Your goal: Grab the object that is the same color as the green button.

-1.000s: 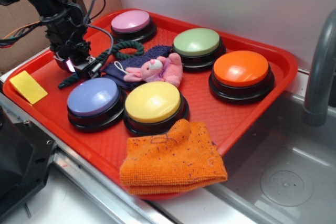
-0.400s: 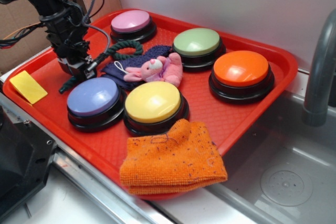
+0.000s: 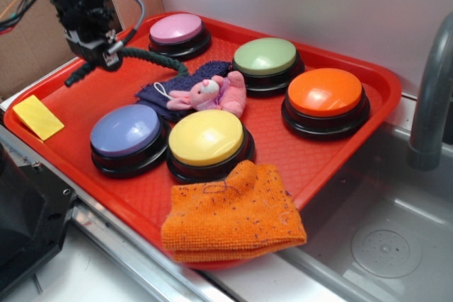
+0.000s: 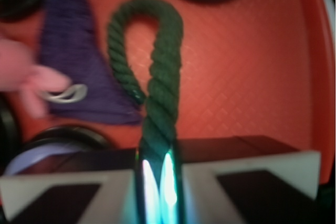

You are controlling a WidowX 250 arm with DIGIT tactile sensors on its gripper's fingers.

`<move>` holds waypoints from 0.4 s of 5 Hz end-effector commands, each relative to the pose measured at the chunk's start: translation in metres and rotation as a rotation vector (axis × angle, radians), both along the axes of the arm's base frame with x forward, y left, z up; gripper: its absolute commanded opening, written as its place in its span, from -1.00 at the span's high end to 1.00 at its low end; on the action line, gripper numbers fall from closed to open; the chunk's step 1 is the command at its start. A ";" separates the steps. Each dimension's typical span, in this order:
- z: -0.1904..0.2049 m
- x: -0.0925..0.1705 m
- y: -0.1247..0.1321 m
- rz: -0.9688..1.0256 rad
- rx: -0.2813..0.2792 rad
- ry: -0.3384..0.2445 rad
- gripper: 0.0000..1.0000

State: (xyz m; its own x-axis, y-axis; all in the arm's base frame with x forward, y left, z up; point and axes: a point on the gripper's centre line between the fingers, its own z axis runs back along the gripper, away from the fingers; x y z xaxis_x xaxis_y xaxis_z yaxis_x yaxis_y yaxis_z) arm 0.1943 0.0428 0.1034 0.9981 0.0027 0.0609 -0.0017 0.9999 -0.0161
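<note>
Black gripper (image 3: 105,53) at upper left, clamped on thin dark green twisted rope (image 4: 160,85), lifted above red plastic tray (image 3: 78,97); looped end near dark blue knitted cloth (image 4: 71,72).

no readable text, labels, brands, numbers or signs on anything in view

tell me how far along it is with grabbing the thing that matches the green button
Done: the gripper is shut on the dark green rope, which matches the green button in colour. In hand: the rope hangs lifted above the red tray, its looped end near the blue cloth. Left: little beyond keeping hold; the grab looks essentially complete.
</note>
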 end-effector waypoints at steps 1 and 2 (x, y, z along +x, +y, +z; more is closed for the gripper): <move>0.060 0.004 -0.064 -0.096 0.001 -0.103 1.00; 0.071 -0.001 -0.088 -0.124 0.020 -0.130 1.00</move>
State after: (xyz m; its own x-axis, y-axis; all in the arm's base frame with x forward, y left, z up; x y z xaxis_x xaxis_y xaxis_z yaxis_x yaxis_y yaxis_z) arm 0.1902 -0.0410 0.1603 0.9842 -0.1201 0.1298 0.1190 0.9928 0.0159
